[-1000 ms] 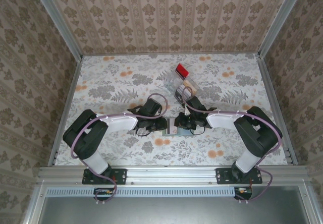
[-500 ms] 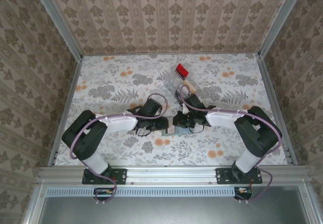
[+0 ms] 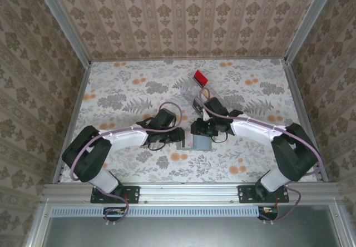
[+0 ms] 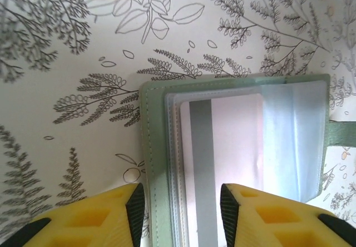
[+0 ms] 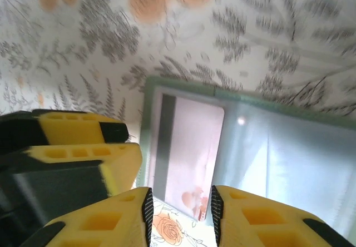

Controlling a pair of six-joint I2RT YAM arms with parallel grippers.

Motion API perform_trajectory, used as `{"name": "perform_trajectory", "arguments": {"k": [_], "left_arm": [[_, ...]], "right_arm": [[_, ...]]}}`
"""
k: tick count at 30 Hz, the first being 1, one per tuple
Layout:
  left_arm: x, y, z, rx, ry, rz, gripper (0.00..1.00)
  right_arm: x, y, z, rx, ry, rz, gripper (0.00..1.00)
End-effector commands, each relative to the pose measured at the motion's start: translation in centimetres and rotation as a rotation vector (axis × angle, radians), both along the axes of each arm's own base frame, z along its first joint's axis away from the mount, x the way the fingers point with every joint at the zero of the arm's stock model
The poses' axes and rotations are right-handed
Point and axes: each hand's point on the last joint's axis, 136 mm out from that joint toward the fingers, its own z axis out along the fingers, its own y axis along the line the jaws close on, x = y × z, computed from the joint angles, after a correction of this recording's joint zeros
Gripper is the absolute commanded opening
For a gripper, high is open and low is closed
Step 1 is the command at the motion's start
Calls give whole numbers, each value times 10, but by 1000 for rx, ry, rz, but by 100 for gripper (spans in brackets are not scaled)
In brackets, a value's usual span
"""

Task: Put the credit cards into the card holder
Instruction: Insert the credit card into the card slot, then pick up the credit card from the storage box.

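The sage-green card holder lies open on the floral table between the two grippers. In the left wrist view its green edge frames a pale pink credit card with a grey stripe, tucked partly under a clear inner sleeve. My left gripper is open, its fingers straddling the holder's left edge and the card's stripe. My right gripper is open just above the same card, whose near edge lies between its fingertips. The left gripper's yellow fingers show beside the holder.
A clear plastic tray with a red end piece sits behind the holder and holds tan cards. Patterned walls enclose the table on three sides. Both arms meet at the table's middle.
The left gripper has stayed at the holder's edge. The right gripper has drawn back slightly, its elbow swinging out to the right, and more of the holder now shows.
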Motion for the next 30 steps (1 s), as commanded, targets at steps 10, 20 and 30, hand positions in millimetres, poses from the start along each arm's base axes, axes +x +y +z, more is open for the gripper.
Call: {"name": "perform_trajectory", "arguments": {"k": [10,20,30], "left_arm": [[25,23,42,-47,-148,90,56],[33,48,53,-89,-180,177,65],[32,63,52,-88,-178,211,67]], "right_arm": [[81,-59,51,-624,-250,93,36],[116,-32,15,-813,-244,241,34],[132,-35,-8,-1025,-257,270,33]]}}
